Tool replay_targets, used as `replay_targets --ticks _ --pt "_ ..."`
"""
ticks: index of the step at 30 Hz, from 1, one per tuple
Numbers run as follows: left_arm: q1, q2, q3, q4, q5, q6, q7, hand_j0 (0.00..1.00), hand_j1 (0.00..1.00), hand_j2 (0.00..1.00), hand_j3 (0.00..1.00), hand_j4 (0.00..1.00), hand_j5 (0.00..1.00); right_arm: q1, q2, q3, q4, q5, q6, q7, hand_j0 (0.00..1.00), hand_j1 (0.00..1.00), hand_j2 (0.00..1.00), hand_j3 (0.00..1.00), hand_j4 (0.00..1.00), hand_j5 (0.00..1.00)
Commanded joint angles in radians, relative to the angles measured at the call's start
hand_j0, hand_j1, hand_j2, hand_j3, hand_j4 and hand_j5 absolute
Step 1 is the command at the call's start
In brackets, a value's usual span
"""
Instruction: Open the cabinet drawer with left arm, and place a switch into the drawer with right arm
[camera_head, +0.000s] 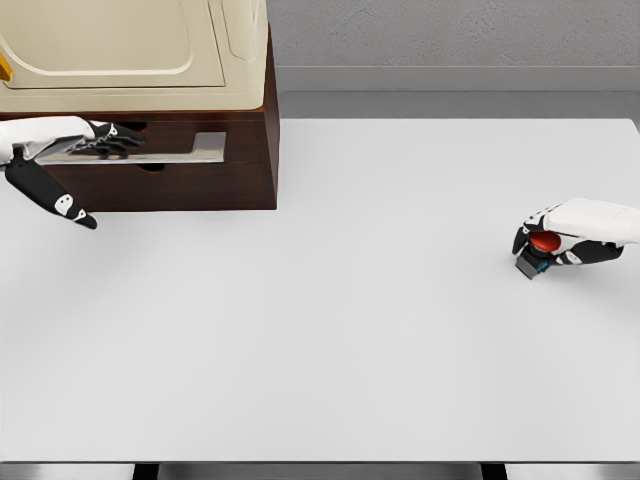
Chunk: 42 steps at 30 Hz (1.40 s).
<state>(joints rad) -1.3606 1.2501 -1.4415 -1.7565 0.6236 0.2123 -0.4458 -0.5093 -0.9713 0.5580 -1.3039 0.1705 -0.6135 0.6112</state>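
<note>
White table (330, 330): right hand (560, 238) grips switch (541, 246)

I log a wide, flat, matte white rectangular tabletop (330, 340) filling most of the head view. I take it as my landmark. Beyond its far edge I see a grey, rough-textured wall (450, 30), with a paler grey band (450, 80) running along the wall's foot, just above the tabletop's back edge. Over the tabletop's far left corner I note a large cream-coloured, glossy appliance-like body with rounded panel lines (130, 50); its top is cut off by the frame. Below the tabletop's near edge I see two short black supports (146, 471), partly visible.
</note>
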Motion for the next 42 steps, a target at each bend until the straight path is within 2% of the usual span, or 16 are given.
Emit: replay_targets --ticks 1,3,6,14,19,32,42 --pt "0.000 0.005 -0.008 -0.001 0.001 0.004 -0.008 1.00 1.00 1.00 1.00 1.00 1.00 0.000 0.003 -0.001 -0.002 -0.006 0.003 0.000 0.56 0.56 0.56 0.56 0.56 0.56" --pt "0.000 0.009 -0.008 -0.004 0.004 0.004 -0.019 1.00 1.00 1.00 1.00 1.00 1.00 -0.002 0.005 -0.001 -0.002 -0.006 0.003 0.000 0.55 0.55 0.55 0.55 0.55 0.55" --pt "0.000 0.025 -0.008 -0.006 0.005 0.002 -0.082 1.00 1.00 1.00 1.00 1.00 1.00 -0.018 0.008 -0.001 -0.002 -0.006 0.003 0.000 0.55 0.55 0.55 0.55 0.55 0.55" --pt "0.001 0.032 -0.011 -0.006 0.010 0.004 -0.103 1.00 1.00 1.00 1.00 1.00 1.00 -0.023 0.014 -0.001 -0.021 -0.006 0.003 0.000 0.54 0.54 0.54 0.54 0.54 0.54" --pt "0.005 0.063 -0.008 -0.006 0.025 0.004 -0.165 1.00 1.00 1.00 1.00 1.00 1.00 -0.029 0.022 0.002 -0.049 -0.006 0.003 0.000 0.53 0.53 0.53 0.53 0.53 0.53" --pt "0.005 0.084 0.000 -0.006 0.107 0.004 -0.165 1.00 1.00 1.00 1.00 1.00 1.00 -0.075 0.037 0.008 -0.107 -0.006 0.003 0.000 0.51 0.51 0.51 0.51 0.51 0.51" --pt "0.008 0.112 0.010 -0.006 0.172 0.005 -0.165 1.00 1.00 1.00 1.00 1.00 1.00 -0.129 0.111 0.013 -0.110 -0.006 0.003 0.000 0.51 0.51 0.51 0.51 0.51 0.51"
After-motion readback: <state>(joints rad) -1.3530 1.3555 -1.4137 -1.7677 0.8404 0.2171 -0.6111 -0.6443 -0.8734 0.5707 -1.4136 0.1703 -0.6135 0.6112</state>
